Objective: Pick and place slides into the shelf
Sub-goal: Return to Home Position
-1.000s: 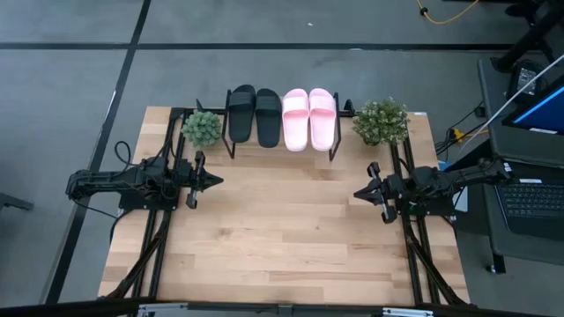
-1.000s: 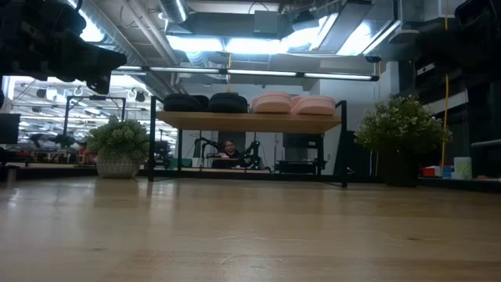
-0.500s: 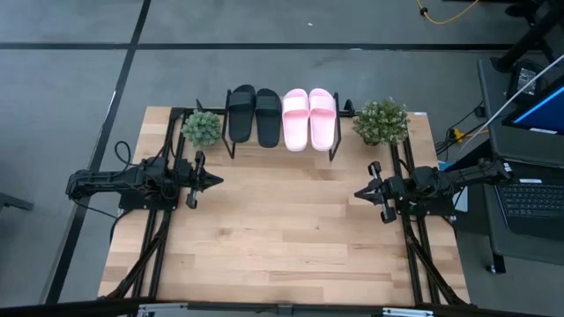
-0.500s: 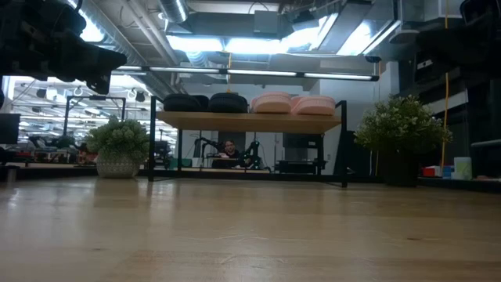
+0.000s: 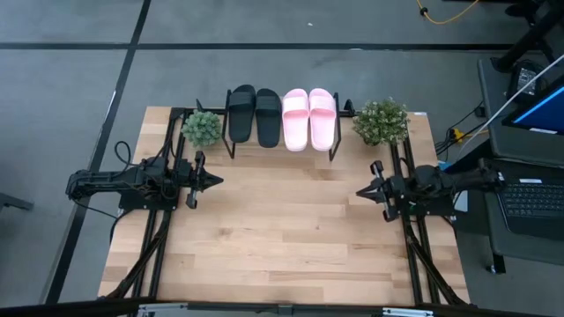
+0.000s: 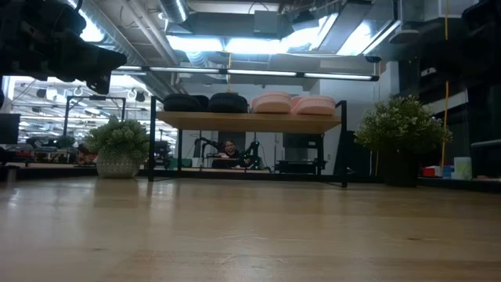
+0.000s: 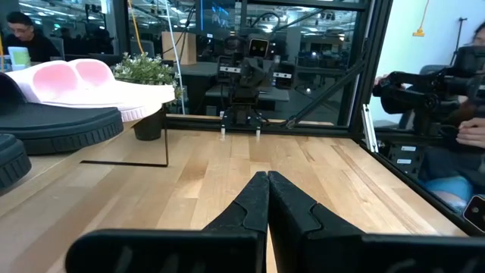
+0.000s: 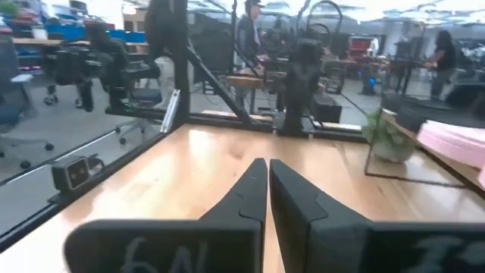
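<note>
Four slides lie side by side on the shelf's plank top (image 5: 280, 141) at the table's far edge: two black slides (image 5: 254, 114) on the left, two pale pink slides (image 5: 309, 118) on the right. The low view shows the black slides (image 6: 205, 103) and the pink slides (image 6: 293, 103) resting on the shelf plank (image 6: 249, 121). My left gripper (image 5: 217, 181) is shut and hovers near the table's left side, pointing right. My right gripper (image 5: 359, 192) is shut and hovers near the right side, pointing left. In the left wrist view the left gripper (image 7: 267, 176) is shut; the right gripper (image 8: 267, 162) in its wrist view likewise.
A small potted plant (image 5: 202, 129) stands left of the shelf and a larger one (image 5: 381, 121) right of it. Bare wooden tabletop (image 5: 282, 229) spreads between the arms and toward the near edge. People and workstations show in the room beyond.
The right arm has drawn back slightly toward the table's right edge; its gripper stays shut. The slides and the left arm have kept still.
</note>
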`<state>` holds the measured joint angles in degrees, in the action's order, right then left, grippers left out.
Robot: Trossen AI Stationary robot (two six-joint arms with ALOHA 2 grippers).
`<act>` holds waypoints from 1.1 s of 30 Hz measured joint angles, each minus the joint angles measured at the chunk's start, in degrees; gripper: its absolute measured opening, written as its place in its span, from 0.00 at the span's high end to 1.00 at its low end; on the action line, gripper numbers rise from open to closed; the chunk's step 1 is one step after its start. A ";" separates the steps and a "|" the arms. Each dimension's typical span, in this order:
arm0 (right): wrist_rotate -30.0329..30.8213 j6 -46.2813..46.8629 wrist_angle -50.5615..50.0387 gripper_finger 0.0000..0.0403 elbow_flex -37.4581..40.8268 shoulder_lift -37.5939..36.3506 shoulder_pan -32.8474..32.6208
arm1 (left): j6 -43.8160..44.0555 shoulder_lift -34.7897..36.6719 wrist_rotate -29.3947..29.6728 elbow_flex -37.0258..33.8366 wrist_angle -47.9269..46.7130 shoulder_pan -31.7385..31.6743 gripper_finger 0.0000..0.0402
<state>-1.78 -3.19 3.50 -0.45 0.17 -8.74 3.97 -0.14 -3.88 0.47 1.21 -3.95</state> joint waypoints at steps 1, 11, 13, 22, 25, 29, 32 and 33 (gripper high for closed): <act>0.00 0.28 -0.12 0.95 0.00 0.00 0.59 | 0.00 0.00 0.00 0.00 0.00 0.00 1.00; 0.15 3.55 -2.45 0.95 -0.02 -0.09 5.83 | 0.00 0.00 0.00 0.00 0.02 0.00 1.00; 0.20 4.02 -2.46 0.95 -0.02 -0.07 6.44 | 0.00 -0.01 0.00 0.00 0.02 0.01 1.00; 0.20 4.42 -2.46 0.95 -0.02 -0.07 6.72 | 0.00 -0.01 0.00 0.00 0.02 0.00 1.00; 0.20 4.38 -2.48 0.95 0.00 -0.05 6.72 | 0.00 -0.02 0.00 0.00 0.03 0.02 1.00; 0.20 4.34 -2.46 0.95 0.01 -0.05 6.72 | 0.00 -0.01 0.00 0.00 0.04 0.01 1.00; 0.20 4.42 -2.46 0.95 0.01 -0.05 6.72 | 0.00 0.00 0.00 0.00 0.04 0.01 1.00; 0.22 4.36 -2.48 0.95 0.01 -0.05 6.72 | 0.00 -0.01 0.00 0.00 0.04 0.01 1.00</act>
<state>-1.57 1.17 1.02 -0.45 0.12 -2.02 3.97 -0.15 -3.88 0.47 1.25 -3.94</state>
